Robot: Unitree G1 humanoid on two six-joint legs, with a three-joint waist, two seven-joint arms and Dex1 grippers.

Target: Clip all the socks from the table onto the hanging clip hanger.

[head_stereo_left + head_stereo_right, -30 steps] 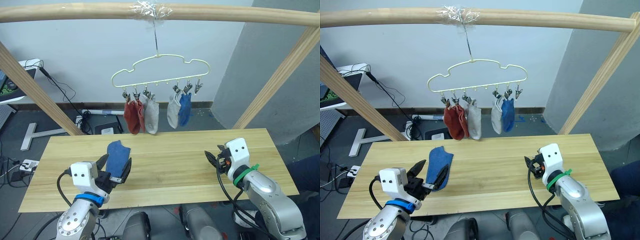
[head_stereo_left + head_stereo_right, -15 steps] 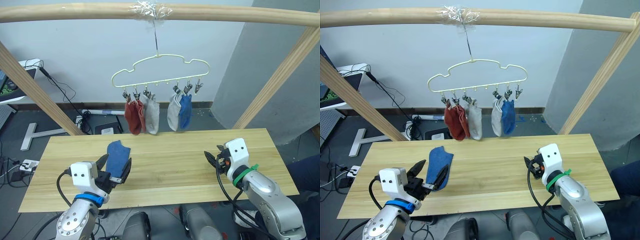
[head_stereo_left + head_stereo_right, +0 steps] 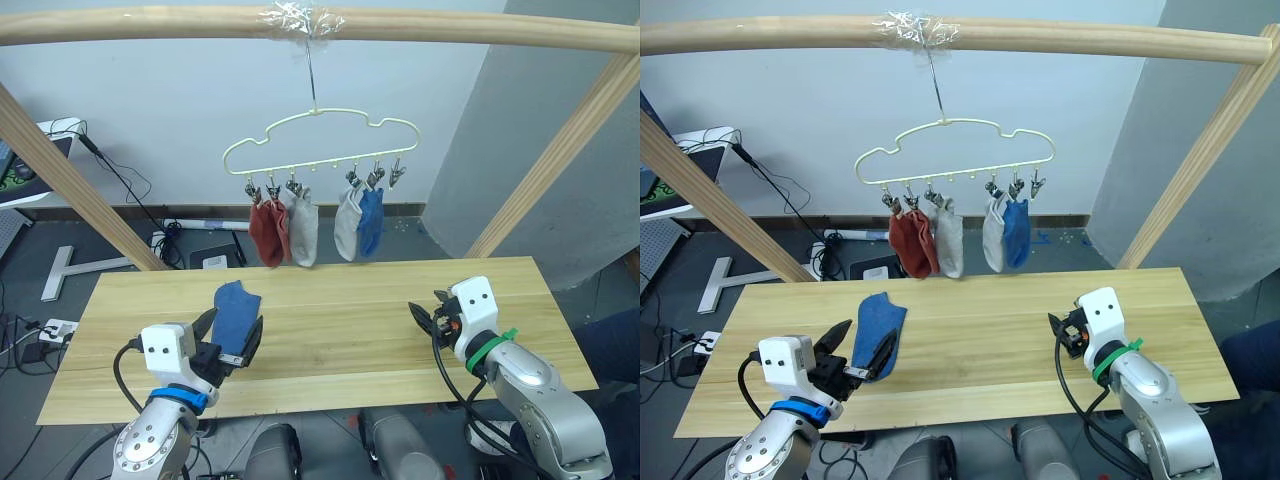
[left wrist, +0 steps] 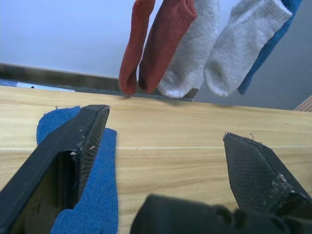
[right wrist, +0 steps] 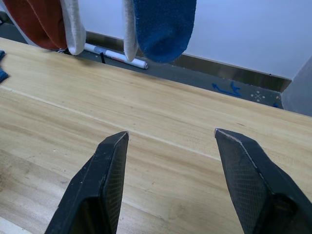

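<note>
Clip hanger [image 3: 320, 143] hangs from the wooden pole [image 3: 450, 28] at 12 o'clock; five socks clipped on: two rust red socks [image 3: 264, 232], two light grey socks [image 3: 303, 231], one blue [image 3: 370, 222]. Last blue sock [image 3: 235, 311] lies flat on the surface [image 3: 340, 330] at 9 o'clock. Left tool [image 4: 165, 161] spread wide, one finger over the sock. Right tool [image 5: 170, 183] at 3 o'clock, partly open, empty.
</note>
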